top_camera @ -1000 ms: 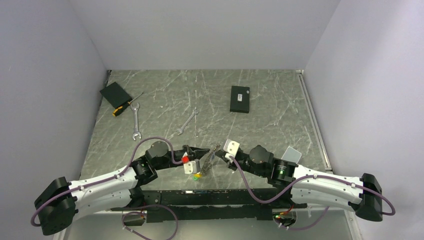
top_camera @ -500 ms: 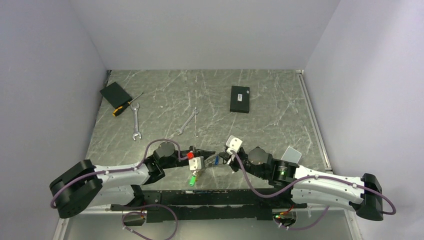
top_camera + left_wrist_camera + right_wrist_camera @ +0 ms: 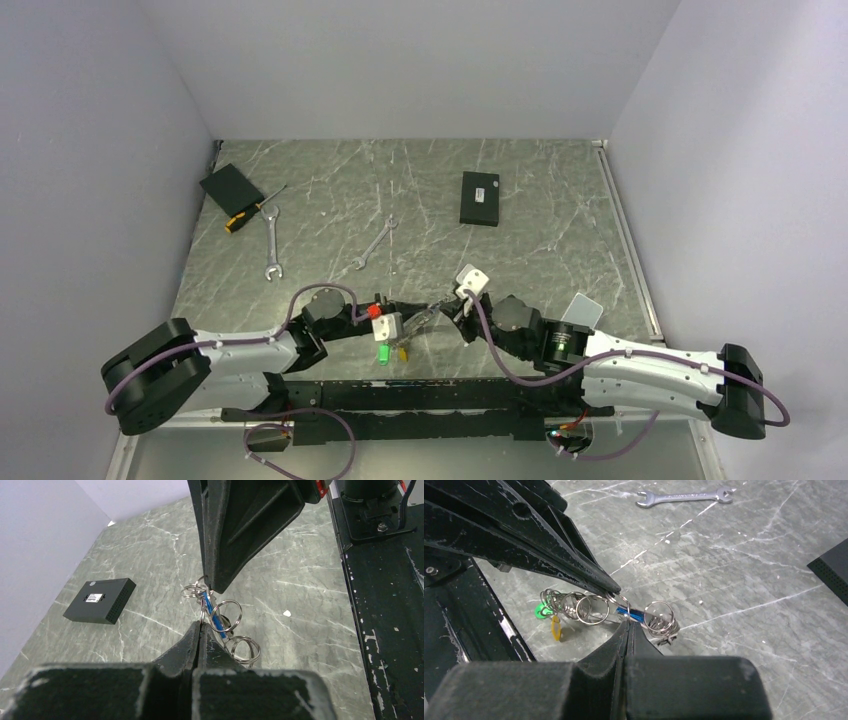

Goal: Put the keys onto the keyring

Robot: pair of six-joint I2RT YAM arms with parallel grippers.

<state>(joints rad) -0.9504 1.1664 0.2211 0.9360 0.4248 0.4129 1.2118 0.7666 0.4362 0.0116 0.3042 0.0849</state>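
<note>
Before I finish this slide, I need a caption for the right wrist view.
Left gripper and right gripper, both shut, meet at the keyring and a blue key; wrench beyond.

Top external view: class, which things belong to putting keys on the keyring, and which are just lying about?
Job: silver wire keyring; small keys with blue, green and yellow heads.
Lying about: two silver open-ended wrenches; black rectangular box; black flat pad; yellow-handled screwdriver.
</note>
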